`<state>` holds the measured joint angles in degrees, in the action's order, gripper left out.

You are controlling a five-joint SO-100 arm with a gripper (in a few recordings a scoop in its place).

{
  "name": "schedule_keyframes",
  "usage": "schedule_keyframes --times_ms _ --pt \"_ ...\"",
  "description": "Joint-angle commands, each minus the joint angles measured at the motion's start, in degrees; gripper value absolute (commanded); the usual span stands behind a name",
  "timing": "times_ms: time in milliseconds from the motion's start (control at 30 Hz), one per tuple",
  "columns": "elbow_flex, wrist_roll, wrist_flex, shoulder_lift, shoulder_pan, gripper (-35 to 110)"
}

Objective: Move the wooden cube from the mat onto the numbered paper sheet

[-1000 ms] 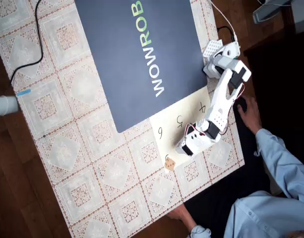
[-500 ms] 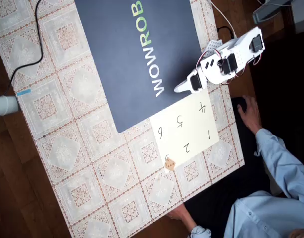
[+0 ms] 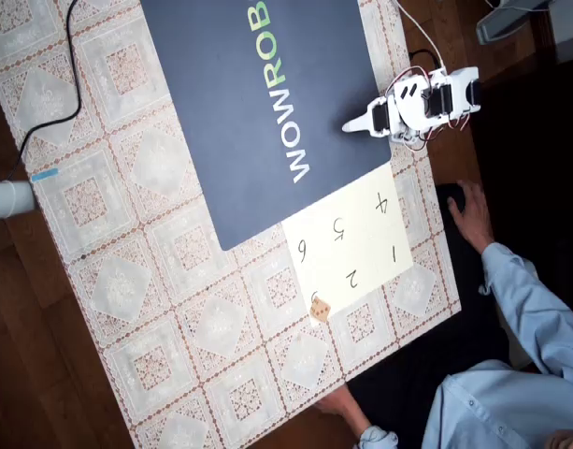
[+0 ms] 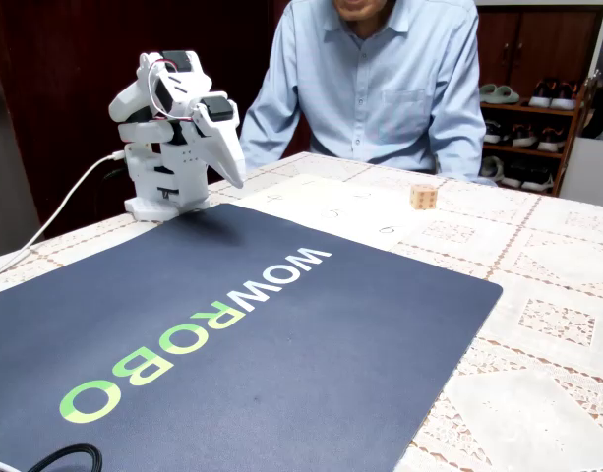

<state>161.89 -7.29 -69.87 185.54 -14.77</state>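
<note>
The wooden cube is tiny, tan and red-dotted. It rests at the lower left corner of the numbered paper sheet, and I cannot tell if it lies fully on the paper. The dark navy mat with white and green lettering has nothing on it. The white arm is folded up over its base at the mat's right edge in the overhead view. My gripper hangs shut and empty above the mat's edge, far from the cube.
A person in a light blue shirt sits behind the table, one hand resting by the sheet's right side. A black cable crosses the lace tablecloth at the upper left. A white cable runs to the arm's base.
The arm has lifted away from over the paper sheet and folded back toward its base, swinging the gripper up to the mat's right edge. The cube has stayed in place.
</note>
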Motion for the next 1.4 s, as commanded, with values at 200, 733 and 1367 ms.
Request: schedule_keyframes --times_ms 200,733,1367 --pt "7.38 -4.75 4.31 0.97 -0.53 0" --pt "10.02 -4.22 13.1 0.97 4.66 0" --pt "9.58 -1.58 11.34 0.97 2.64 0"
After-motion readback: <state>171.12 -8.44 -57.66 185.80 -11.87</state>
